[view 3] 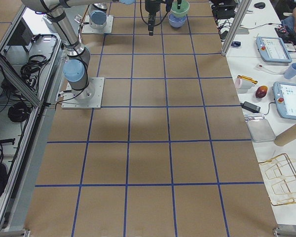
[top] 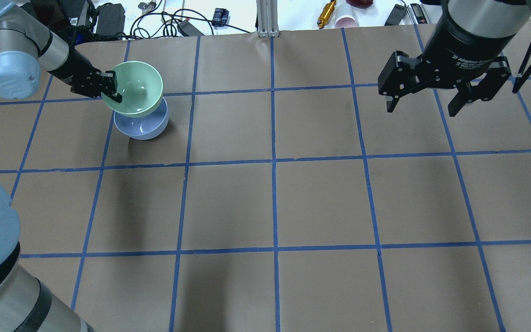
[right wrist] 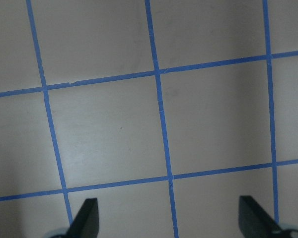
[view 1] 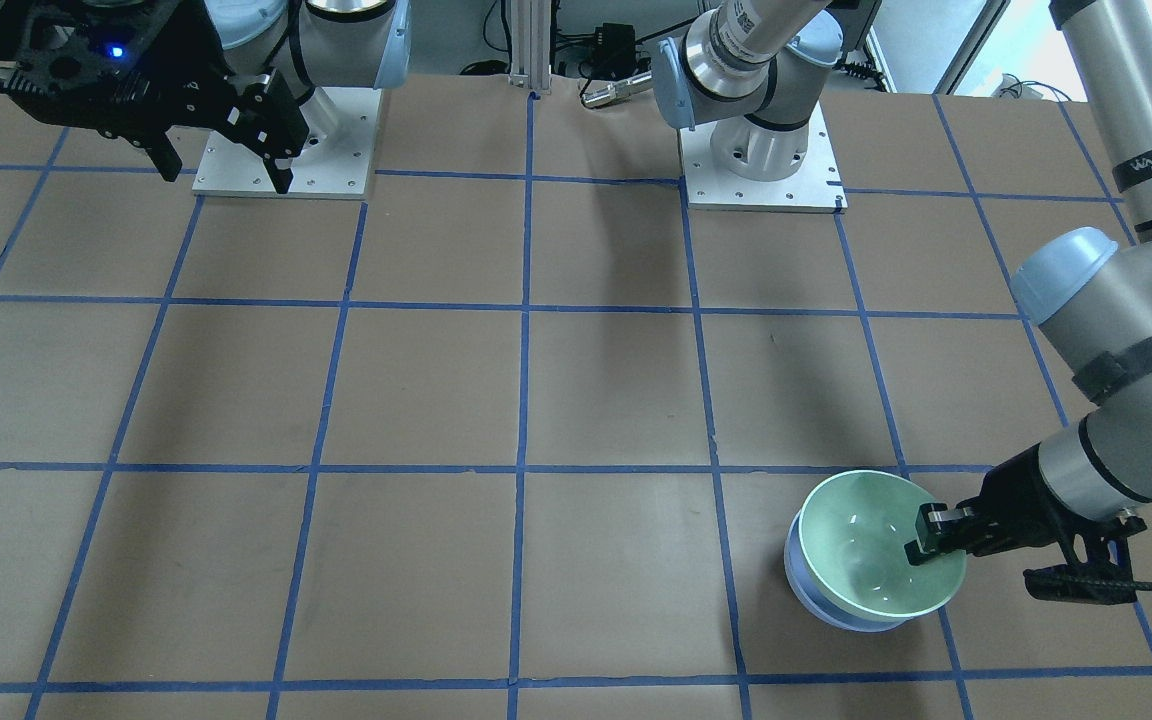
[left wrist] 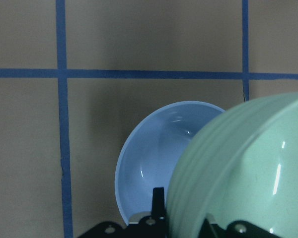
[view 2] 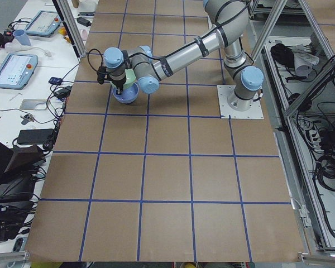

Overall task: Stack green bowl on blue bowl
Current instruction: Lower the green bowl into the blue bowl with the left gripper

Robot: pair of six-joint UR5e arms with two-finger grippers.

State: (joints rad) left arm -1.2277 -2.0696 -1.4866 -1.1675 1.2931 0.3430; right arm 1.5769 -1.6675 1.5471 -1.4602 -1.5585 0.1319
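Observation:
My left gripper (top: 111, 90) is shut on the rim of the green bowl (top: 137, 88) and holds it tilted just above the blue bowl (top: 142, 124), which stands on the table at the far left. In the front-facing view the green bowl (view 1: 871, 545) covers most of the blue bowl (view 1: 804, 583), and the left gripper (view 1: 921, 538) pinches its rim. The left wrist view shows the green bowl (left wrist: 248, 173) close by, over the blue bowl (left wrist: 154, 163). My right gripper (top: 424, 103) is open and empty, high over the far right.
The brown table (top: 274, 203) has a grid of blue tape lines. Cables, chargers and small tools (top: 187, 23) lie past its far edge. The arm bases (view 1: 761, 150) stand on plates at the robot's side.

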